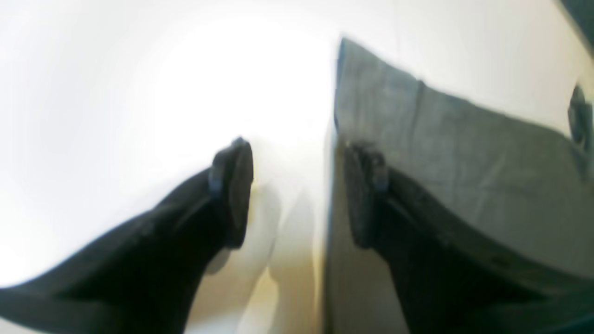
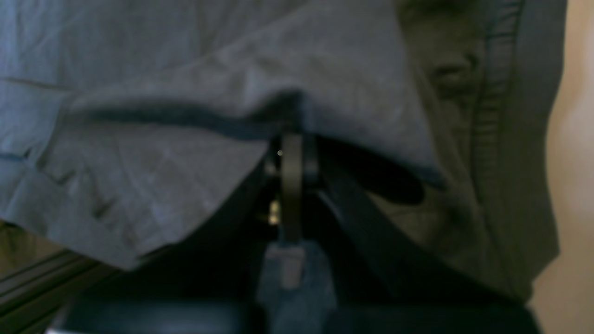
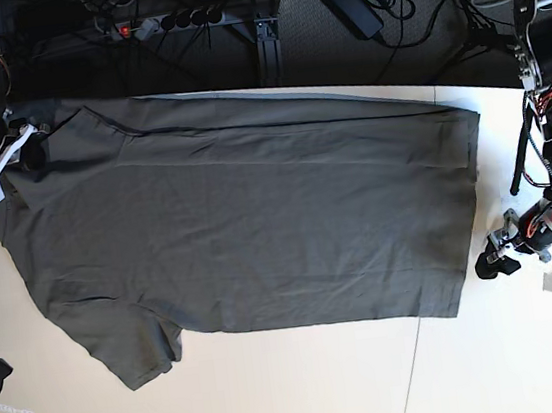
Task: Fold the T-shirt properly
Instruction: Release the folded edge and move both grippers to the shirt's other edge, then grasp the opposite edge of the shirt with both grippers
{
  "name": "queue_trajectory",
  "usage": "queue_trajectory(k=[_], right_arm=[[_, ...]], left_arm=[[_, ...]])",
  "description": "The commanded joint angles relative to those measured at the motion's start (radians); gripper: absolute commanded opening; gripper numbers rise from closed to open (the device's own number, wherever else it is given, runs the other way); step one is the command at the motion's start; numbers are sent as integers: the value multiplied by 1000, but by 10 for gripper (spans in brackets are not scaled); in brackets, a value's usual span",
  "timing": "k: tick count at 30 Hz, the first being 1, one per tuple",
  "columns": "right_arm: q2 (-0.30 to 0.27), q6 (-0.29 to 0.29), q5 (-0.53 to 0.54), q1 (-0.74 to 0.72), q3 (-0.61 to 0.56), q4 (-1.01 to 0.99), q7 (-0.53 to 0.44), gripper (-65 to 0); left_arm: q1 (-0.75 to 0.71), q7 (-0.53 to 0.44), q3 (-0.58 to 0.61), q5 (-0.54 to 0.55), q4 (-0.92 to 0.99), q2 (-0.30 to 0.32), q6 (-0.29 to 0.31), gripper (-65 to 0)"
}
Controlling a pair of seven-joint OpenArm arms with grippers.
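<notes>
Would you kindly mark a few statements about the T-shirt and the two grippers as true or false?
1. The T-shirt lies spread out on the table. True.
2. The left gripper is clamped on the shirt's hem. False: its fingers are apart with nothing between them, beside the shirt's edge.
3. The right gripper is shut on shirt fabric. True, as far as the right wrist view shows.
4. The shirt is already folded in half. False: the body and one sleeve lie in a single flat layer.
5. In the base view, the sleeve points toward the bottom of the picture. True.
</notes>
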State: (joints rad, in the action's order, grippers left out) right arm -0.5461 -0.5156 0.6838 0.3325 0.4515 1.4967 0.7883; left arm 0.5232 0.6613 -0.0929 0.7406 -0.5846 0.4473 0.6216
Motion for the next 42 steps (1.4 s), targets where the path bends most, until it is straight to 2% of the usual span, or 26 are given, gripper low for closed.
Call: queue_trajectory(k=[1, 7, 10, 13, 14, 15, 19, 24, 32, 38, 40, 42], right_arm=[[-21, -76, 8, -5, 10, 13, -13, -650], [-21, -75, 10, -5, 10, 13, -5, -650], [-21, -75, 13, -5, 10, 13, -1, -650], [-21, -75, 15, -5, 10, 13, 2, -650], [-21, -75, 16, -5, 10, 13, 3, -650], [-21, -75, 16, -5, 10, 13, 5, -650], [-21, -75, 41, -5, 10, 13, 5, -650], [-22, -75, 87, -11, 23, 30, 5, -650], [-22, -75, 121, -68, 115, 156, 17, -650], [-21, -75, 91, -294, 133, 95, 16, -650], [-23, -74, 47, -391, 134, 21, 15, -650], [-28, -71, -23, -491, 134, -97, -5, -650]], left_arm=[[42, -14, -3, 11, 16, 2, 18, -303], [86, -27, -3, -24, 109, -68, 16, -304], [88, -51, -3, -93, 122, -103, -39, -304], [88, -59, -3, -110, 123, -126, -39, -308], [88, -59, -3, -111, 123, -131, -39, -331], [88, -60, -3, -116, 123, -135, -39, -382], [88, -59, -3, -133, 123, -135, -39, -650], [88, -59, -3, -135, 123, -126, -36, -650], [89, -59, -3, -142, 123, -118, -34, -650], [88, -41, 31, -143, 123, -117, -20, -650], [88, -30, 76, -143, 123, -117, 24, -650], [89, -28, 133, -143, 122, -117, 30, -650]])
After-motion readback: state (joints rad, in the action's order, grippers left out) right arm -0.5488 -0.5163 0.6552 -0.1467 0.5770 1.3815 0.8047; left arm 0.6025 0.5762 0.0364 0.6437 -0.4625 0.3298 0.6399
